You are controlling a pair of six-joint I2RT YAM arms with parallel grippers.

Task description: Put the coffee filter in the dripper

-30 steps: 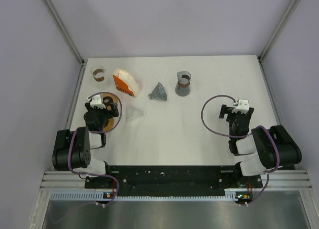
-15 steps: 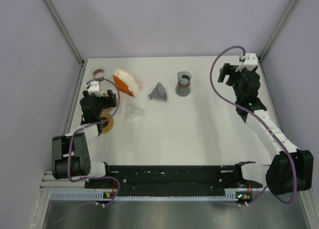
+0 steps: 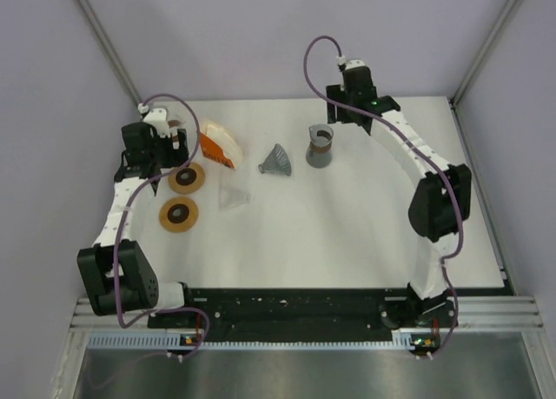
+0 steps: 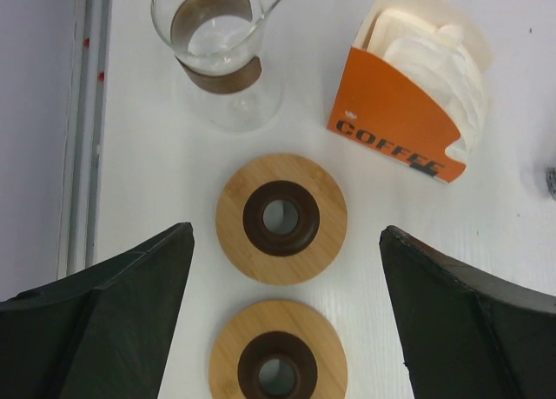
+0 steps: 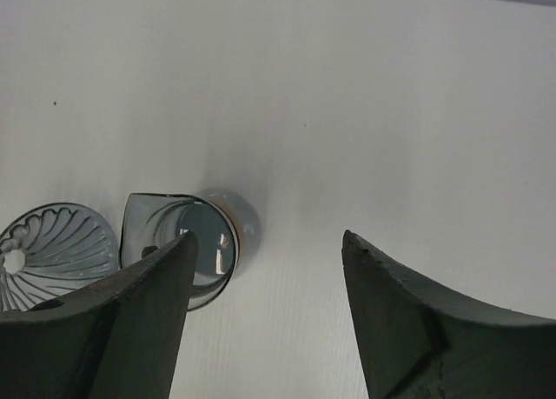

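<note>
Coffee filter (image 4: 421, 43), white paper, in orange box (image 4: 391, 112) far left: likely light, flimsy, pinch top edge; left gripper (image 4: 287, 234) and right gripper (image 5: 269, 238) jaws apart, empty.

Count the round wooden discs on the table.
2. The far disc lies near the orange filter box; the near disc lies just below the first in the top view, not touching. None appears hidden.

We see a white tabletop (image 3: 339, 234). Along its far side stand a glass carafe (image 4: 217, 56), an orange filter box (image 4: 395, 121), a grey dripper (image 3: 276, 160) and a grey carafe (image 3: 320, 146). Nearer lie a far wooden disc (image 4: 281, 218), a near wooden disc (image 4: 278, 364) and a clear dripper (image 3: 233, 196).
</note>
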